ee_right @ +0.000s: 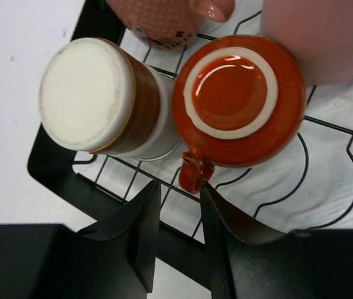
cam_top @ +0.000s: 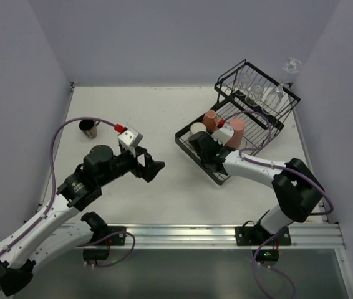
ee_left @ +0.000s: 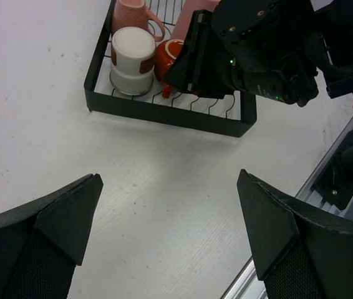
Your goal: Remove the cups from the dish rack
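**Top external.** The dish rack (cam_top: pixel 183 140) sits right of centre on the table (cam_top: pixel 151 112). The right gripper (cam_top: pixel 203 144) is over the rack's near-left corner, in among the cups. A dark brown mug (cam_top: pixel 89 128) stands on the table, well apart to the left. The left gripper (cam_top: pixel 154 168) hovers mid-table.

**Left wrist.** Fingers (ee_left: pixel 64 215) are spread wide with nothing between them. No risk from this arm.

**Right wrist.** The fingers (ee_right: pixel 145 230) stand at a slim gap with nothing clamped yet. The handle of the inverted orange-red mug (ee_right: pixel 239 99) sits right at the mouth of that gap.

- **Slip:** a pinch at the tips only would be shallow, so the mug could slip or swing on lifting.
- **Neighbours:** the cream cup (ee_right: pixel 95 96) touches or nearly touches the mug, and the tall pink tumbler (ee_right: pixel 320 37) crowds its far side. A tilted lift may tip either.
- **Snag:** the fingertips are low near the rack wires and could catch on them.
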